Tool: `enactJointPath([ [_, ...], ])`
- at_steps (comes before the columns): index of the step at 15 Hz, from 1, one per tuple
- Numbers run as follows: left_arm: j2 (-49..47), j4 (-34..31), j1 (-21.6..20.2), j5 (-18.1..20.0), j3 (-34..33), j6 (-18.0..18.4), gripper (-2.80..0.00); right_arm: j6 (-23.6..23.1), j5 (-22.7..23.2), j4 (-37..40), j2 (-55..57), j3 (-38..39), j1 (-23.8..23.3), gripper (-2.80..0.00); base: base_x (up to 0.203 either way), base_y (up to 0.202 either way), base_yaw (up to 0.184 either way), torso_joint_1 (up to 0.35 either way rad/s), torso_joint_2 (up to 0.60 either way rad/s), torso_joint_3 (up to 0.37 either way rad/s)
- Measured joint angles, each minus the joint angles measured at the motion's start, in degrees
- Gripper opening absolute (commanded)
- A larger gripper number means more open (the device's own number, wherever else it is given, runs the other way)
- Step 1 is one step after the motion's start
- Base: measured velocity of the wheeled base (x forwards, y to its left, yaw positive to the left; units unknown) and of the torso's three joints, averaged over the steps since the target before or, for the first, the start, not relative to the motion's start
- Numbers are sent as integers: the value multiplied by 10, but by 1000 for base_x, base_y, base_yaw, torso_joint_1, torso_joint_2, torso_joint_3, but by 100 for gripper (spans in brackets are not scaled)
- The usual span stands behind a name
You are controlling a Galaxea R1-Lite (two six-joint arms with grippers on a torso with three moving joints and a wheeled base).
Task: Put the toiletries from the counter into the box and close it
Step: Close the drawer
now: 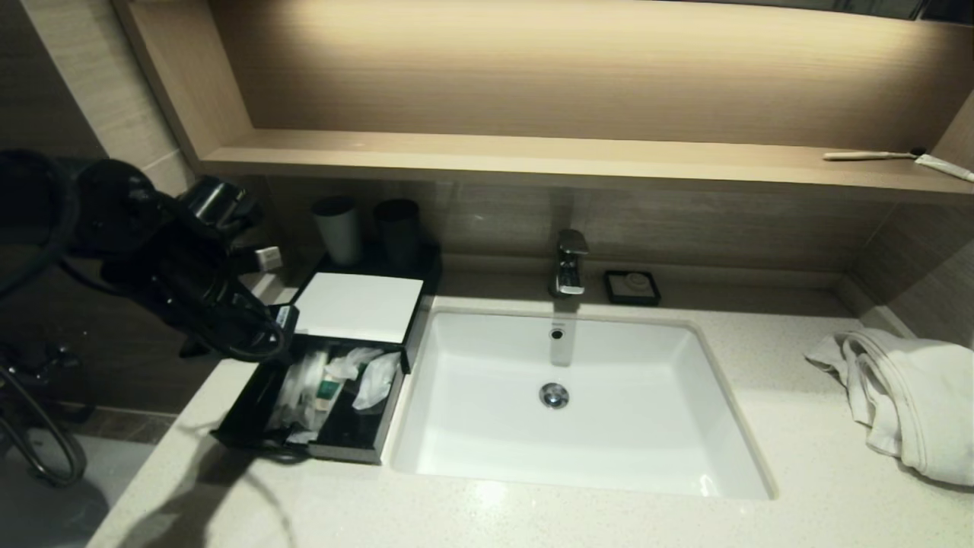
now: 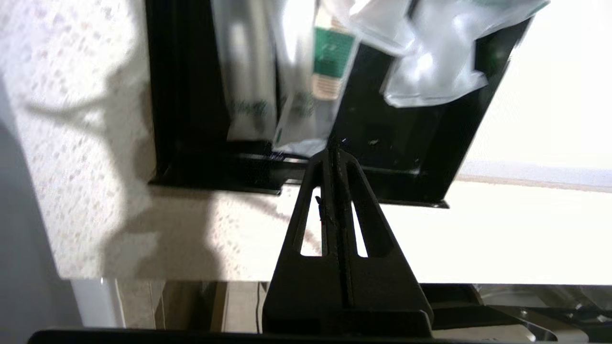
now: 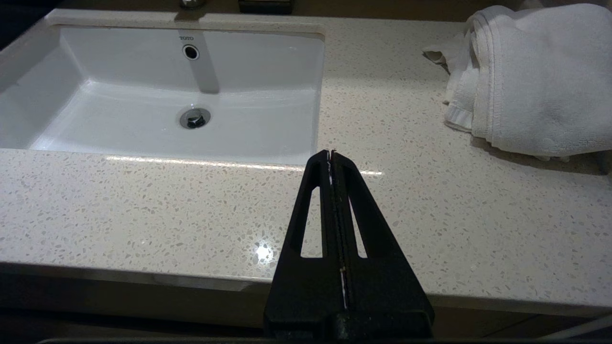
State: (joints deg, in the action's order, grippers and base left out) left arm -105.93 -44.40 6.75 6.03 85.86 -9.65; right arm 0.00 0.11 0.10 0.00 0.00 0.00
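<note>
The black box [image 1: 346,450] stands open on the counter left of the sink, with its white lid [image 1: 358,306] behind it. Several white sachets [image 1: 377,380] and a green-labelled tube [image 1: 327,392] lie inside; they also show in the left wrist view [image 2: 330,52]. My left arm [image 1: 190,281] hangs over the box's left rear. My left gripper [image 2: 334,152] is shut and empty, its tip over the box's front wall [image 2: 401,191]. My right gripper [image 3: 331,154] is shut and empty above the counter, near the sink's front right corner.
The white sink [image 1: 708,472] with its tap [image 1: 569,262] fills the middle. Two dark cups [image 1: 338,228] stand behind the box, and a soap dish [image 1: 631,287] right of the tap. A white towel [image 1: 913,396] lies at the right. A toothbrush [image 1: 867,155] and a tube [image 1: 947,167] lie on the shelf.
</note>
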Motion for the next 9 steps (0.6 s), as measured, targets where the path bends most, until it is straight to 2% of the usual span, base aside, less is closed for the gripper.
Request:
enactJointPath([
  [3, 32, 22, 4, -41, -71, -22, -280, 0, 0, 0, 0, 0, 0, -280, 0, 0, 0, 0, 0, 0],
  [9, 109, 118, 14, -44, -231, -25, -280, 0, 0, 0, 0, 0, 0, -280, 0, 0, 0, 0, 0, 0],
])
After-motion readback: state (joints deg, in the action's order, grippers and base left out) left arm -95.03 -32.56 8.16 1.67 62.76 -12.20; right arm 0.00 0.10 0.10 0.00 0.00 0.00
